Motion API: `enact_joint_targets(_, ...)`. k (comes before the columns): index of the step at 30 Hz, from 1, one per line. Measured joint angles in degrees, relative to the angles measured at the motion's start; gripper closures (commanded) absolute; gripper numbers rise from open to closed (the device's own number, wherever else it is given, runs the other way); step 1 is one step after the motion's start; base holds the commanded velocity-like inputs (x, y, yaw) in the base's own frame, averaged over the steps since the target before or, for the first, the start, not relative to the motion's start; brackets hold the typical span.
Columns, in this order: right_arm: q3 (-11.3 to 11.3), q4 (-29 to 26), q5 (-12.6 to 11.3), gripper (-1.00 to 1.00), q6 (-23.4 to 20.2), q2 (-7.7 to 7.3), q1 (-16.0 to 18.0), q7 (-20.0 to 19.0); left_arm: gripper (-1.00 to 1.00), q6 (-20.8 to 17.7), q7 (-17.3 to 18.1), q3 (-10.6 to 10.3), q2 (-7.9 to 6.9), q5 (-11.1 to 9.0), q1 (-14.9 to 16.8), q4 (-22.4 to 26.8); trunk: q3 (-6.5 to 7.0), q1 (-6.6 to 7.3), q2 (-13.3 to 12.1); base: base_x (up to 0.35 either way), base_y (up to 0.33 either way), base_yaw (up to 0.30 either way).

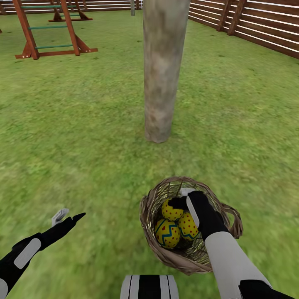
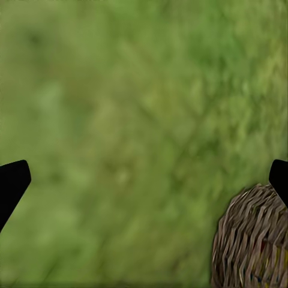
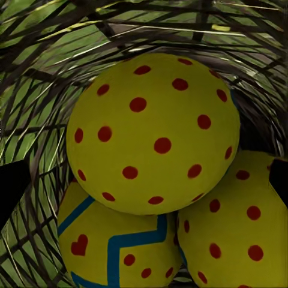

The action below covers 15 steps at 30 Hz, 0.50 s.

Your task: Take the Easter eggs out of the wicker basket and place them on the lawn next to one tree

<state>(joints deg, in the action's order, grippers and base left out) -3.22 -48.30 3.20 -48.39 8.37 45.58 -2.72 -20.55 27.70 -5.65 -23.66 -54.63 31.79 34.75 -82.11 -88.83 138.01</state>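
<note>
The right gripper (image 1: 182,198) reaches down into the wicker basket (image 1: 154,198), its fingers spread to either side of the topmost of the Easter eggs (image 1: 171,210). In the right wrist view that egg (image 3: 153,133) sits between the two dark fingertips at the picture's edges, not yet pinched. Three eggs are in the basket: the top one rests on the other two, one with a blue zigzag band (image 3: 114,247) and one dotted red (image 3: 237,231), all touching.

The left gripper (image 1: 68,216) hovers over the lawn (image 1: 83,137), well apart from the basket, its fingers wide open and holding nothing; its wrist view shows the basket's woven wall (image 2: 252,240) beside one fingertip.

One tree (image 1: 162,66) stands on the grass just beyond the basket. Two wooden climbing frames (image 1: 45,29) and a slatted fence (image 1: 249,23) lie far behind.
</note>
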Motion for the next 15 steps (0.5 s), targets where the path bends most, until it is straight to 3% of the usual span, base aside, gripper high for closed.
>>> enact_joint_targets(15, 0.02, 0.11, -0.01, -1.00, 4.23, 0.03, 0.01, 0.02, -1.00, -0.07, 0.06, 0.00, -0.08, -0.03, 0.00, 0.02, -1.10, 0.00, 0.00, 0.000, 0.000, 0.000)
